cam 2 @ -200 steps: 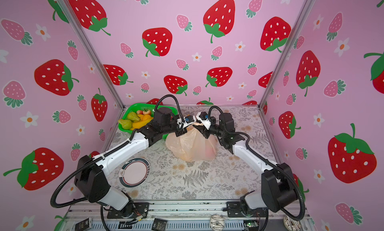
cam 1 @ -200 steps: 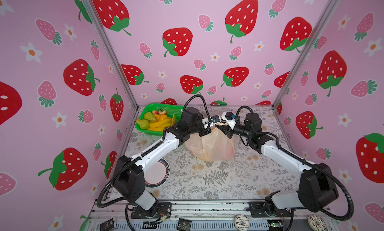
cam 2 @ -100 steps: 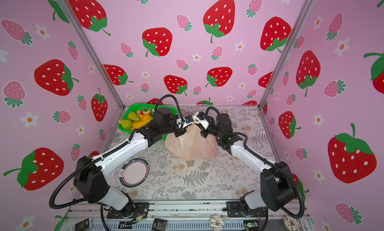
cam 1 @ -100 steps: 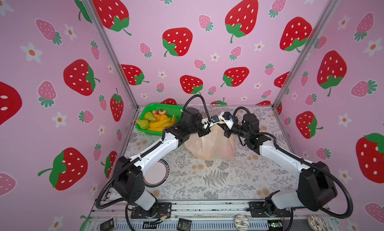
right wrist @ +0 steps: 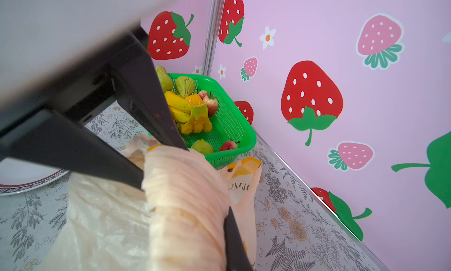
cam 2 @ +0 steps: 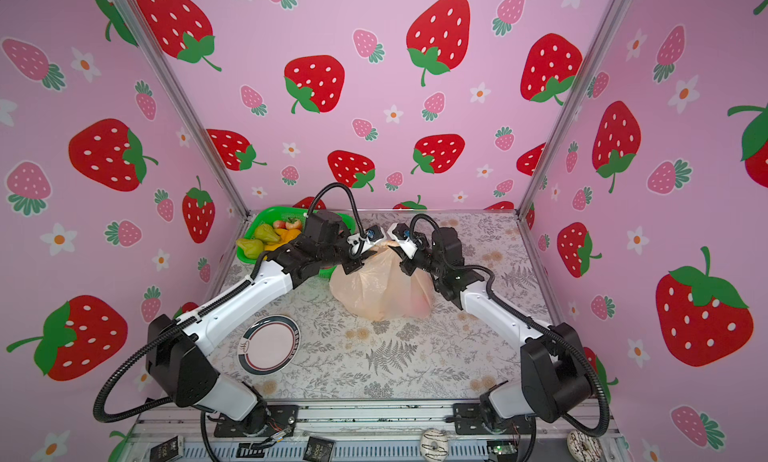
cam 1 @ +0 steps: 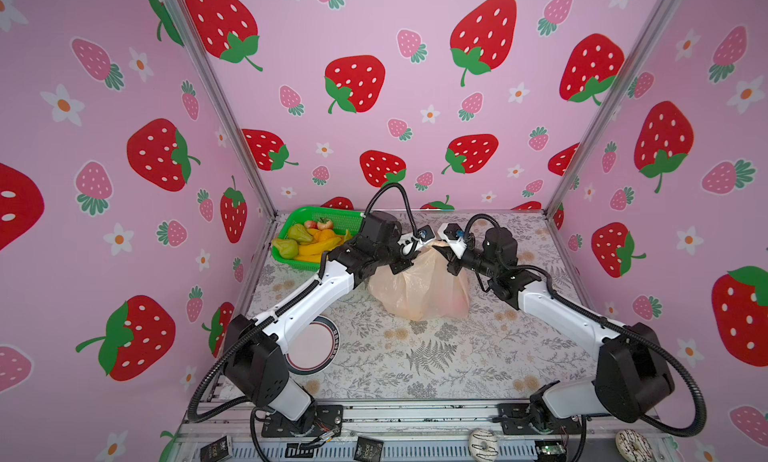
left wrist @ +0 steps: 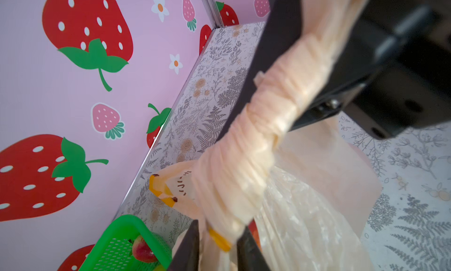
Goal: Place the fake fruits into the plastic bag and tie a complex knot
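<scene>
the wrist views best show the twisted handle (left wrist: 246, 145), a ribbed peach rope rising off the plastic bag (cam 1: 419, 289) mid-bench (cam 1: 436, 356). right fingers (right wrist: 97, 155) pinch it tight. left fingers (left wrist: 191, 250) flank its other end narrowly; whether they grip, i cannot tell. fake fruits (cam 1: 311, 247) fill the green basket (cam 1: 340, 219).
</scene>
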Tool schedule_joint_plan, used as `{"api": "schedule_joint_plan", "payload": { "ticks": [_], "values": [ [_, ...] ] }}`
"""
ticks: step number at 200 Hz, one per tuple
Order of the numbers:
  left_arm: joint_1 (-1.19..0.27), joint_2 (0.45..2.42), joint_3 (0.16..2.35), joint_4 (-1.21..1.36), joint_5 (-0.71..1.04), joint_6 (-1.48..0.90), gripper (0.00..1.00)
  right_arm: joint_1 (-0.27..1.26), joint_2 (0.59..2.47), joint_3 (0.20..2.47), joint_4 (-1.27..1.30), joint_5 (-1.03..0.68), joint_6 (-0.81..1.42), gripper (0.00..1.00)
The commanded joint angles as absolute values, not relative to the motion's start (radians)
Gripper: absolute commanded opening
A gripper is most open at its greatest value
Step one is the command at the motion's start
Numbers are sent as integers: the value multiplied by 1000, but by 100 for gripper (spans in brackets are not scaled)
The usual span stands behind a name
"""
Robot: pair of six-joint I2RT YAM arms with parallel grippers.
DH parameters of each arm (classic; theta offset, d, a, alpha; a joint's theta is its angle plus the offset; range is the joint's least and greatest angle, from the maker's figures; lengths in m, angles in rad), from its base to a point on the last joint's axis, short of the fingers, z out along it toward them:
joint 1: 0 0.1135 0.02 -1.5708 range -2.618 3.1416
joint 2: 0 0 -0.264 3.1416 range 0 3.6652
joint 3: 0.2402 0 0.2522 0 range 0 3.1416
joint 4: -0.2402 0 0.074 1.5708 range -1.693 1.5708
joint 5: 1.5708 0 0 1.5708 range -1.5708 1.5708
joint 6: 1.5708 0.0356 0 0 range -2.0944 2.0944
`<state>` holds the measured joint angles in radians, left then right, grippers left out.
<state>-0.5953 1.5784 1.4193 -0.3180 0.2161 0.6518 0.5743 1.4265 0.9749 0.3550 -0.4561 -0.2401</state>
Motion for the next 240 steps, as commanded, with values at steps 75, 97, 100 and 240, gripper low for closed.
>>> {"api": "schedule_joint_plan", "payload": {
  "ticks": [75,97,100,240],
  "values": [
    [-591,1513,1433,-232,239,398,0,580,1373,954,339,-346,-317,0],
    [-592,1491,1410,-222,270,338,0,583,1372,955,344,-337,-306,0],
    [-592,1490,1408,-223,275,332,0,585,1373,956,345,-334,-302,0],
    [-614,1481,1316,-96,506,-106,0,661,1455,1003,426,-152,17,0]
  ]
}}
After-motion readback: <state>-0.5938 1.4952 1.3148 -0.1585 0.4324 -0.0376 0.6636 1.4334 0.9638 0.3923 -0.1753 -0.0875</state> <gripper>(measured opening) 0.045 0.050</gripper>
